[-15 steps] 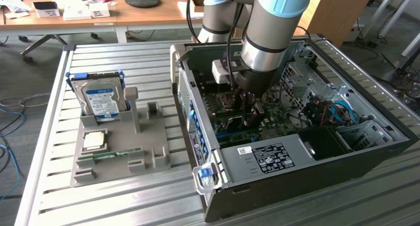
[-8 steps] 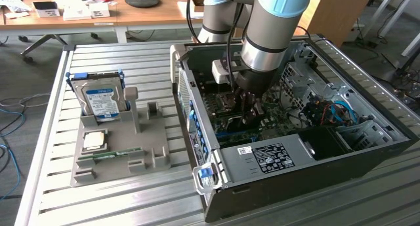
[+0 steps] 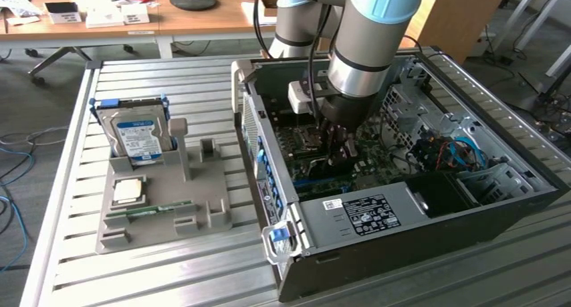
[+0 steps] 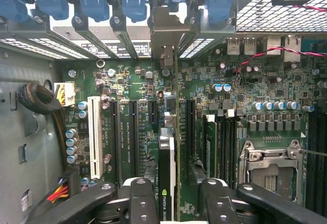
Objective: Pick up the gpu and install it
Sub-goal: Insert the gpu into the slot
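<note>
Claw is down inside the open PC case, over the motherboard. The gpu stands on edge between the two fingers, seen edge-on in the wrist view with the green logo strip facing the camera; its metal end bracket lines up with the rear slot opening next to the blue retainer clips. The card looks lined up with or sitting in an expansion slot beside the white slot; can't tell if it's fully seated. Fingers sit on either side of the card's top edge, and whether the pads are actually pressing it or just flanking it can't be made out, so claw state: can't tell. In the exterior view the arm reaches straight down into the case, the claw low over the board. On the table at the exterior view's left, the grey parts tray holds a hard drive upright, a cpu and a memory stick. Handling judgement: the card is light, thin and stiff, but fragile, with exposed components, a fan and a bottom edge connector that shouldn't be scraped or forced at an angle. Best hold is across the top edge near the middle, pads on the flat faces clear of the fan, so push force goes straight down into the slot without twisting the board.
</note>
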Robot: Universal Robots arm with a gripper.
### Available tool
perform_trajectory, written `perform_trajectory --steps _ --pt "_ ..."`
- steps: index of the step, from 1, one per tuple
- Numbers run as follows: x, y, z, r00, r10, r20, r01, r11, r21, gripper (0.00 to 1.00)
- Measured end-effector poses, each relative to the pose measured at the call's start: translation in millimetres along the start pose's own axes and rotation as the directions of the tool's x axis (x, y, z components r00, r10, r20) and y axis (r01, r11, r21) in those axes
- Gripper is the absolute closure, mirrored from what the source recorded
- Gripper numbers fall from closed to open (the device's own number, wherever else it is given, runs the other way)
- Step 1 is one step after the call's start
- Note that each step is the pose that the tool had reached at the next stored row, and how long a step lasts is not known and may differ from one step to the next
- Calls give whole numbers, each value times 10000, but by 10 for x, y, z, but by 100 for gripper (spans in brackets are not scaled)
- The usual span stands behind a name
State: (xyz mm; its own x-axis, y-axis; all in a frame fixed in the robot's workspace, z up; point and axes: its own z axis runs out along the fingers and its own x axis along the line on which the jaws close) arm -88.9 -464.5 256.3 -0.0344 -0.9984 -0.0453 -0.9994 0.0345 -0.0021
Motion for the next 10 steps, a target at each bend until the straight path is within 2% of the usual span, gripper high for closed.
perform_trajectory --steps 3,4,5,6,10 --pt "0 0 0 10000 0 -1 0 10000 0 62" --pt "1 0 -1 10000 0 -4 0 10000 0 69" --pt "1 0 -1 10000 -1 -4 1 10000 0 69" --pt "0 0 -1 10000 0 -2 0 10000 -1 73" --pt "0 0 0 10000 0 -1 0 10000 -1 73"
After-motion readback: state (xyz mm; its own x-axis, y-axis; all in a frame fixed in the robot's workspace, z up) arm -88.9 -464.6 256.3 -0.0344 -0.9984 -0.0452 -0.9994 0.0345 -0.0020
